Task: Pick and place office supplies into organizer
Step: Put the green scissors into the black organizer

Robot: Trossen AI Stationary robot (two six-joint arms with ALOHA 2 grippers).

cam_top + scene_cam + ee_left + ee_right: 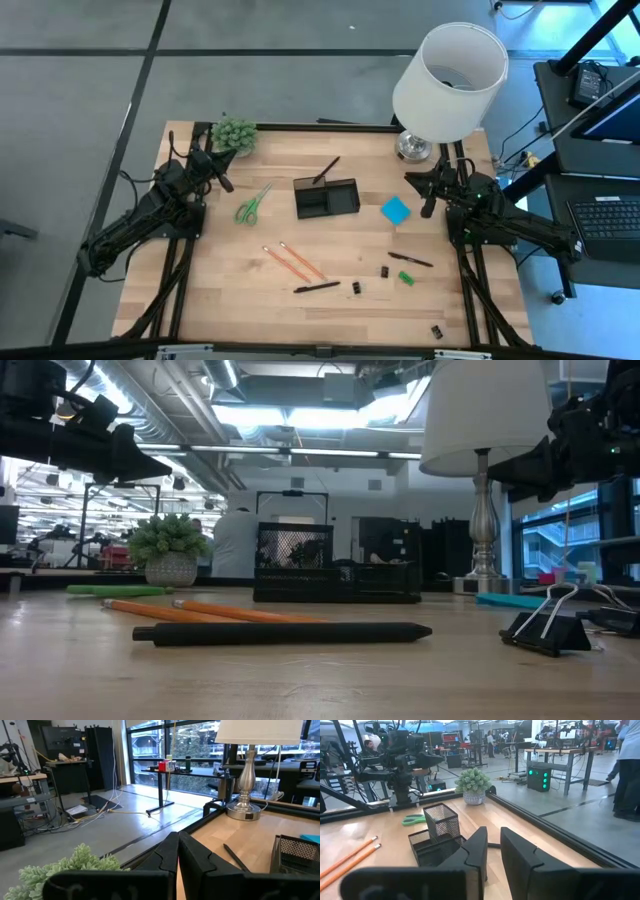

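Note:
The black mesh organizer [326, 197] stands mid-table, with a tall cup and a low tray [437, 837]. One black pen [325, 170] lies on the table just beyond it. Green-handled scissors [253, 204] lie to its left and the blue sticky pad [396, 210] to its right. Two orange pencils [292, 261], a black pen [316, 288], another pen [410, 260], black clips [355, 288] and a small green piece [406, 277] lie nearer. My left gripper [224, 178] hovers shut at the left edge. My right gripper [428, 200] hovers at the right, with a narrow gap between its fingers [492, 852].
A potted plant [233, 133] stands at the far left corner beside my left gripper. A white-shaded lamp [450, 80] stands at the far right, just behind my right arm. One clip [437, 331] lies near the table's near right corner. People stand in the room beyond.

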